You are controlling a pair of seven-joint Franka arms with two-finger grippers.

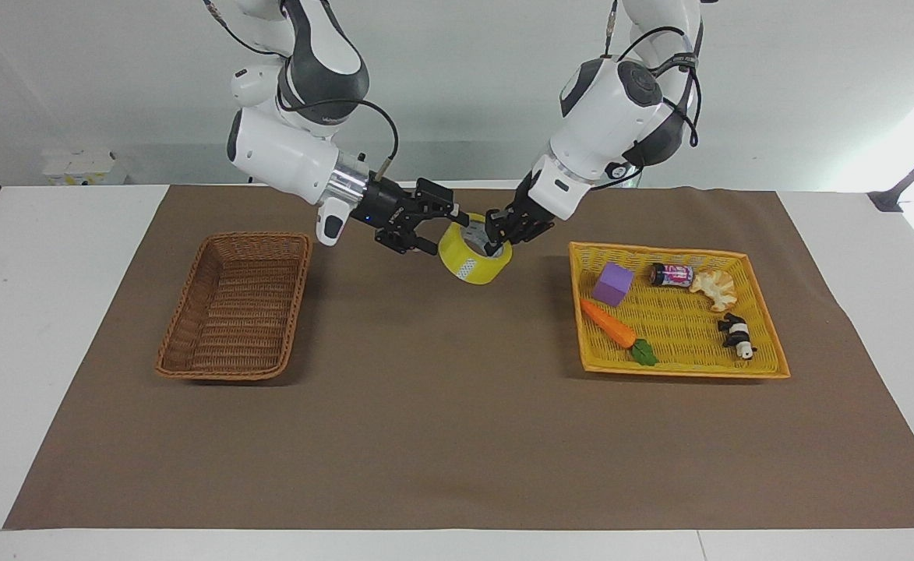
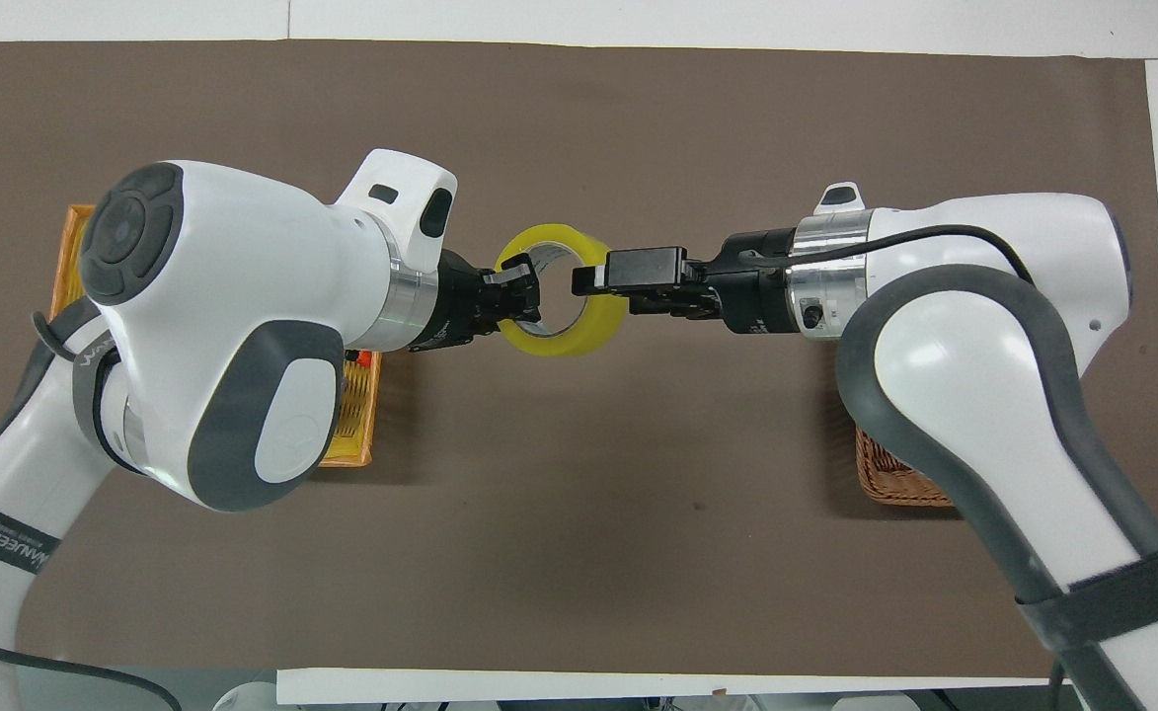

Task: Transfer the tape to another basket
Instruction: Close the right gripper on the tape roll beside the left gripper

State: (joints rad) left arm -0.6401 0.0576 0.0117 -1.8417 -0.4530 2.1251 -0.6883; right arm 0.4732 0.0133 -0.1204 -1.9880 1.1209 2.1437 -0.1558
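tape (image 1: 474,251) – up in air over brown mat (image 1: 457,436), btwn the baskets, hole axis tilted up | left gripper (image 1: 495,232) clamped on its wall | right gripper (image 1: 447,227) spread wide astride rim – grip unclear | basket (image 1: 232,305) at right arm's end

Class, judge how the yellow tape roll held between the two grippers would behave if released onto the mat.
The tape is a round ring, so probably apt to roll on edge. Clamped by its wall in the left gripper, it keeps shape: likely stiff. Its hollow core suggests lightness.
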